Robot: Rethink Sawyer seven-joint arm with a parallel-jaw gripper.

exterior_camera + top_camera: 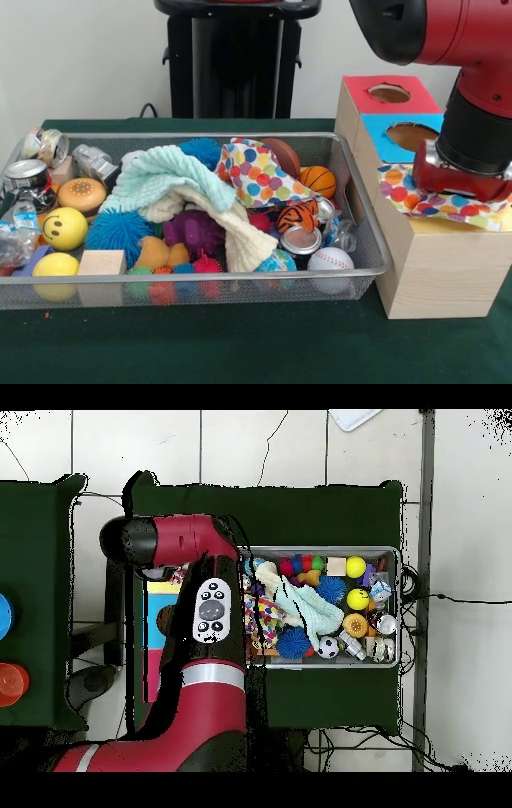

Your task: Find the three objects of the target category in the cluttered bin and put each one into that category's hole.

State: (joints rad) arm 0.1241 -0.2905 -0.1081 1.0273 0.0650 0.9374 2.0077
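you see a mint and cream towel (pixel 188 196) heaped mid-clutter, a purple toy (pixel 194 232) under its fold. a smiley ball (pixel 65 228) sits left, beside a blue spiky ball (pixel 118 232). a wooden block (pixel 102 262) and a baseball (pixel 330 259) lie at the front. crushed cans (pixel 28 174) crowd the far left corner. a basketball (pixel 318 181) sits at right.
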